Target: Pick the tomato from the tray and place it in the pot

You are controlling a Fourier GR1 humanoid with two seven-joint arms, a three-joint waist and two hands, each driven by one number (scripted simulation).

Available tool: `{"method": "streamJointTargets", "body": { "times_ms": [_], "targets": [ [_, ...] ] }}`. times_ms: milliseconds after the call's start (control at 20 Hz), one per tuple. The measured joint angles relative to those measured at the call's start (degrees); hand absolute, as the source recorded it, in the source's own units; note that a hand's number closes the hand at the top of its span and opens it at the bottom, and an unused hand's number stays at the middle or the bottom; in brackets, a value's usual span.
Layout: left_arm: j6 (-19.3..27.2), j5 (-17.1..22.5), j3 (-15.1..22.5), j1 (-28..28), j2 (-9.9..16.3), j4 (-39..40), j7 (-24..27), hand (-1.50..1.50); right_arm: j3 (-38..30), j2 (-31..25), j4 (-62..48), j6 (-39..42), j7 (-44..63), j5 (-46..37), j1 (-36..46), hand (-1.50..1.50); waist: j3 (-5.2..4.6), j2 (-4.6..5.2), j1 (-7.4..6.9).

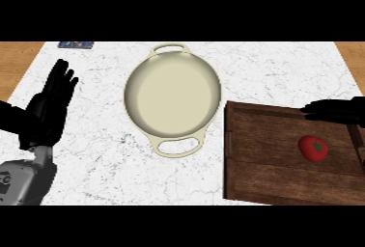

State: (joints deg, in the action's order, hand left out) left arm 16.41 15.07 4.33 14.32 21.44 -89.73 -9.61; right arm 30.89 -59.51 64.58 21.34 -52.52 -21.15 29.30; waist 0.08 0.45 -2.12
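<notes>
A big white marble counter [92,144] fills most of the view. Brown wood shows past it at 10 o'clock and 2 o'clock.

The next biggest thing is a dark wooden tray [267,159] at 4 o'clock. It has a raised rim. Inside it lies one red tomato [313,147] with a little green top. The tomato sits toward the right side of the tray, on the tray floor, with nothing touching it.

A cream pot [173,96] sits near the middle, a bit toward 12 o'clock. It is oval and has a loop handle at each end, one pointing to 12 o'clock and one to 6 o'clock. Nothing is in the pot. It sits just left of the tray, not touching it.

The left hand [51,103] is at 9 o'clock, on a grey forearm coming up from 7 o'clock. Its fingers are straight and point up, close together, and it holds nothing.

The right hand [335,111] comes in at 3 o'clock, over the far right corner of the tray. It is above the tomato and not touching it. Its fingers look relaxed and hold nothing.

A small dark blue thing [76,45] lies at 11 o'clock at the counter's far edge.
</notes>
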Motion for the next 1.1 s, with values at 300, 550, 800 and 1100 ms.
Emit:
{"method": "streamJointTargets", "body": {
  "times_ms": [300, 550, 800, 1100],
  "targets": [
    [-0.5, -0.2, -0.9, -1.3, 0.0, -1.2, -0.1, 0.0, 3.6, 2.2, -4.5, -1.9, -1.8, -3.2, 2.0, -1.5, -0.03, -0.08, 0.4],
    [-1.3, -0.5, -2.2, -1.3, 0.0, -0.8, -0.4, 0.0, 5.1, 5.5, -8.6, -4.0, -2.1, -7.1, 3.2, -1.5, -0.05, -0.19, 0.99],
    [-2.0, -1.4, -2.8, -2.6, -0.9, -1.6, -0.2, 0.0, 4.3, 8.5, -13.0, -6.2, -2.8, -11.4, 3.6, -1.5, -0.06, -0.29, 1.35],
    [-2.5, -2.2, -3.6, -3.2, -1.6, -2.3, -0.6, 0.0, 4.0, 12.6, -16.9, -7.7, -3.3, -14.1, 4.2, -1.5, -0.06, -0.32, 1.45]
  ]
}}
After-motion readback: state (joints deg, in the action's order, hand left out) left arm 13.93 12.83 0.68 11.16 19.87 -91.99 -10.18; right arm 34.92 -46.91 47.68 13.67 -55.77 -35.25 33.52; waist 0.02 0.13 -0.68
